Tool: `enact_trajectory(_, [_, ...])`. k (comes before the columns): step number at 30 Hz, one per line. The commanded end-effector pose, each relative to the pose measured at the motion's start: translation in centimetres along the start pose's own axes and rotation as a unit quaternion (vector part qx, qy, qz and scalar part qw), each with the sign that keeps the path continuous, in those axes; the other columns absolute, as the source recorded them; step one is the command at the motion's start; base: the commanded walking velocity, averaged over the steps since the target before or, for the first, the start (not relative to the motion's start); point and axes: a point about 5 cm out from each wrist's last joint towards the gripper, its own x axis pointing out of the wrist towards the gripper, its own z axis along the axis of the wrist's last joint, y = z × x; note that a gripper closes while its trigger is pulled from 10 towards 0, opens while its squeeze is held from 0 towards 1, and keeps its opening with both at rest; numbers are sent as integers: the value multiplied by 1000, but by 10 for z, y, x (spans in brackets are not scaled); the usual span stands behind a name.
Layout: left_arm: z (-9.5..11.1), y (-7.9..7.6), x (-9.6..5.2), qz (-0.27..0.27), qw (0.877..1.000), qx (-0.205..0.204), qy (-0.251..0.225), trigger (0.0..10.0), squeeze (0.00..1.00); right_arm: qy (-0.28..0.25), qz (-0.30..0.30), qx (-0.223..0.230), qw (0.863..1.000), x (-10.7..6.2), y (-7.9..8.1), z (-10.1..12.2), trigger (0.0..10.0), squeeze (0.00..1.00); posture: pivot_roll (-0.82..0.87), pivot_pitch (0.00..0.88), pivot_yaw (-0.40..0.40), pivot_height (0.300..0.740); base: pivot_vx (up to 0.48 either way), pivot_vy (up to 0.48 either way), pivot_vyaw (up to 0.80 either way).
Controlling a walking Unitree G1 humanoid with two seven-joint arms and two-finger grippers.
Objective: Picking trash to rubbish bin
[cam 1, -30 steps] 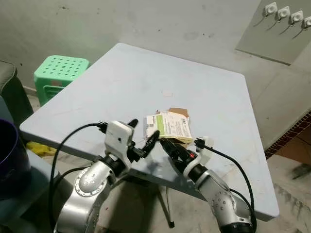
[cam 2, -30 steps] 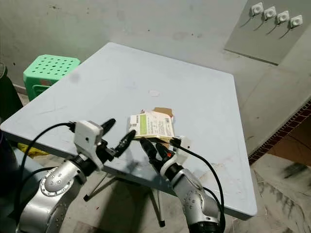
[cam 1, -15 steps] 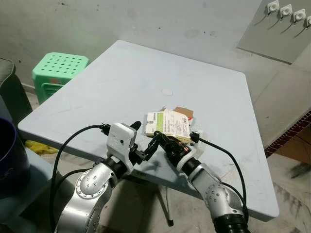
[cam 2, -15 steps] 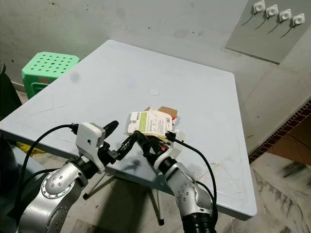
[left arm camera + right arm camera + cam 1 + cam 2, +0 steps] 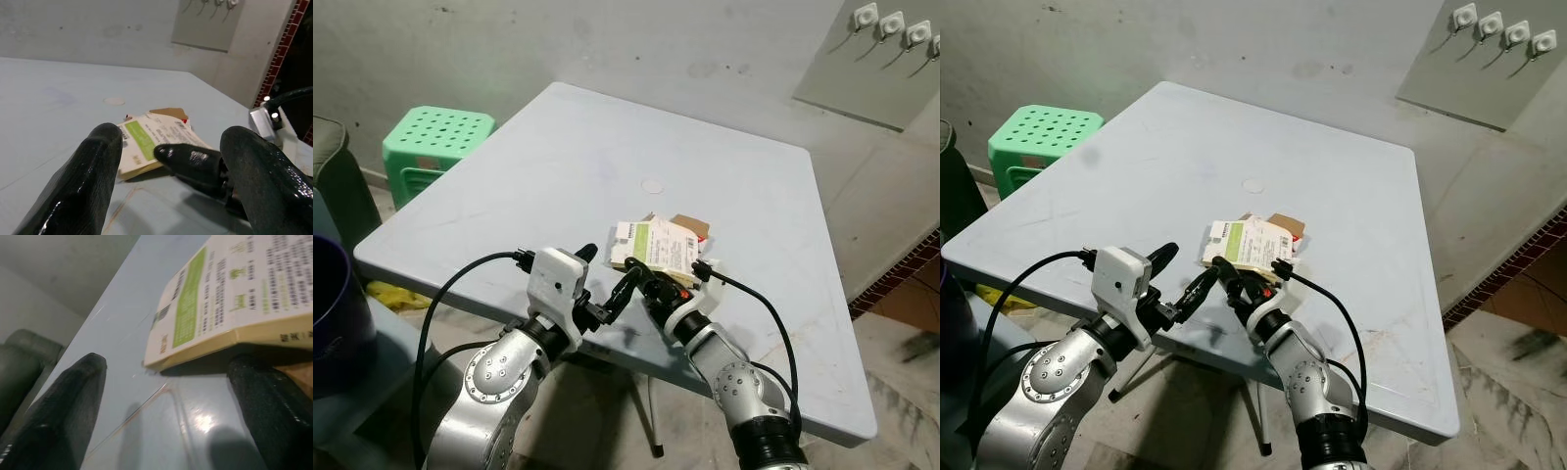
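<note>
A flattened carton (image 5: pixel 656 245) with a green and white label lies on the pale blue table (image 5: pixel 558 147), with a scrap of brown cardboard (image 5: pixel 691 224) just behind it. My right gripper (image 5: pixel 642 275) is open at the carton's near edge, low over the table top. In the right wrist view the carton (image 5: pixel 230 308) lies just ahead of the spread fingers (image 5: pixel 63 411); I cannot tell whether they touch it. My left gripper (image 5: pixel 609 266) is open beside it on the left, near the table's front edge, holding nothing. The left wrist view looks at the carton (image 5: pixel 151 139).
A green plastic stool (image 5: pixel 435 142) stands left of the table. A dark blue bin (image 5: pixel 328 313) is at the left edge, near a dark seat (image 5: pixel 333 186). A wall panel with hooks (image 5: pixel 891 39) is at the upper right. The table's front edge runs under both grippers.
My right gripper has moved forward over the table's front edge up to the carton's near side. The left gripper has hardly moved and stays open.
</note>
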Motion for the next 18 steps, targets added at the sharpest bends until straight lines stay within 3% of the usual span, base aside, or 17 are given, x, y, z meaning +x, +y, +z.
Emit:
enact_trajectory(1, [4, -4, 0, -5, 1000, 0, -6, 10000, 0, -20, -22, 17, 999, 4, -2, 3, 1608, 0, 68, 75, -167, 740, 0, 0, 0])
enact_trajectory(2, [4, -4, 0, -4, 1000, 0, -6, 10000, 0, -25, -25, 21, 999, 4, -2, 4, 0, 0, 68, 77, -166, 740, 0, 0, 0])
enact_trajectory(5, [4, -4, 0, -4, 1000, -1, -5, 10000, 0, -51, -14, 30, 998, 6, -1, 8, 0, 0, 69, 74, -165, 740, 0, 0, 0])
enact_trajectory(18, [5, -4, 1, -6, 1000, 0, -6, 10000, 0, -59, -30, 29, 997, 9, -5, 9, 0, 0, 67, 66, -162, 740, 0, 0, 0])
